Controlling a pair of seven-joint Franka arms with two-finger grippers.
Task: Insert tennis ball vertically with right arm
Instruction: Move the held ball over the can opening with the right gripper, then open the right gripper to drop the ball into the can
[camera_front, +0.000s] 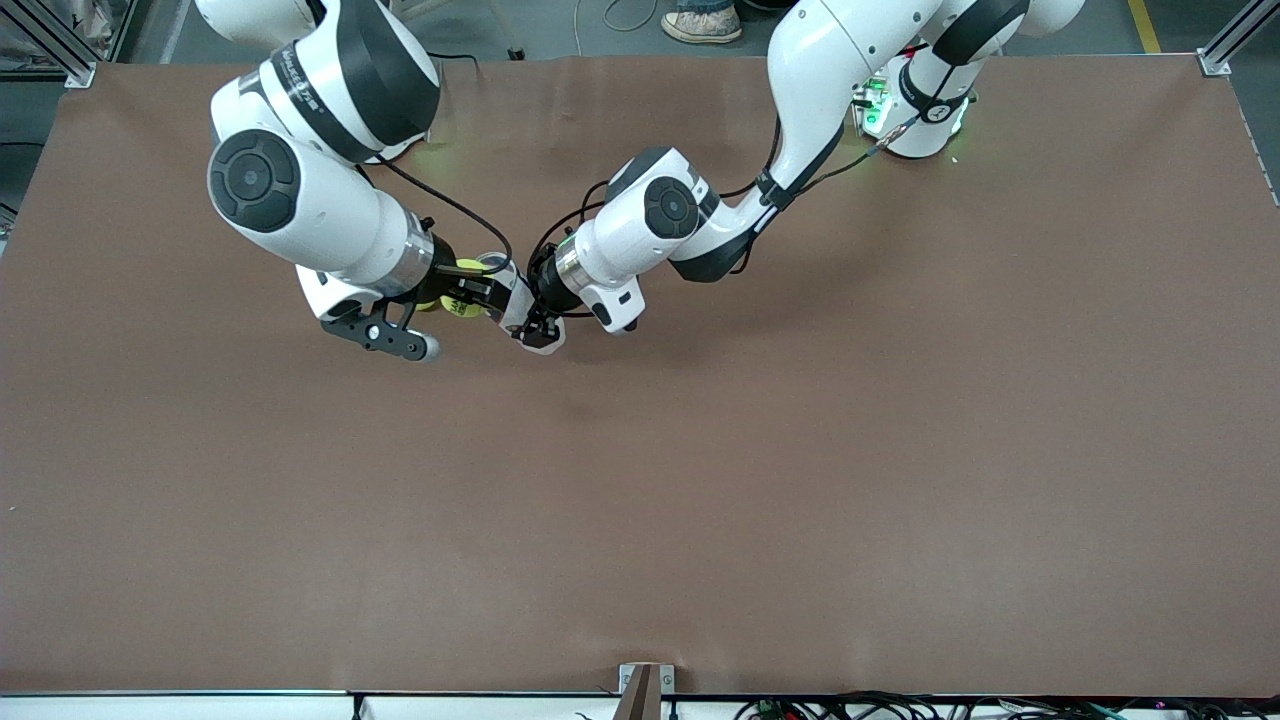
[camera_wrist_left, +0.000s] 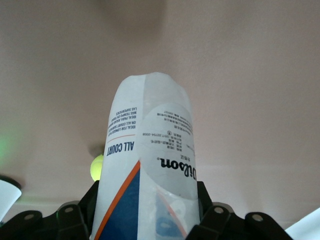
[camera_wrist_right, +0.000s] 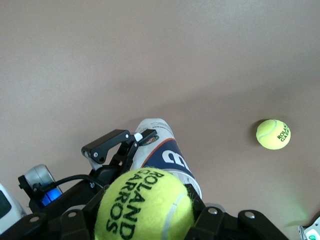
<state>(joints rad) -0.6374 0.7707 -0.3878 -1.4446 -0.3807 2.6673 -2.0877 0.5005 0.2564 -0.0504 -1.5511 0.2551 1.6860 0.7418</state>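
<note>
A yellow-green felt tennis ball printed "ROLAND GARROS" (camera_wrist_right: 145, 205) is clamped between the fingers of the right arm's black two-finger gripper (camera_wrist_right: 145, 212), which is held over the brown table (camera_front: 700, 480) near its middle, toward the robots' bases. In the front view only a sliver of this ball (camera_front: 466, 303) is seen, tucked under the right gripper (camera_front: 455, 295).

A clear plastic tennis-ball can with a white, blue and orange label (camera_wrist_left: 150, 165) is gripped by the left arm's gripper (camera_wrist_left: 150, 220), its fingers closed against the can's sides. In the front view the left gripper (camera_front: 525, 318) is seen just beside the right one, and the can (camera_front: 492, 266) is mostly hidden between the two wrists. In the right wrist view the can (camera_wrist_right: 165, 150) is seen directly under the held ball.

A second yellow-green tennis ball (camera_wrist_right: 273, 134) is shown resting on the table by the right wrist view; in the left wrist view it (camera_wrist_left: 96, 167) is glimpsed beside the can, and in the front view it is mostly hidden.
</note>
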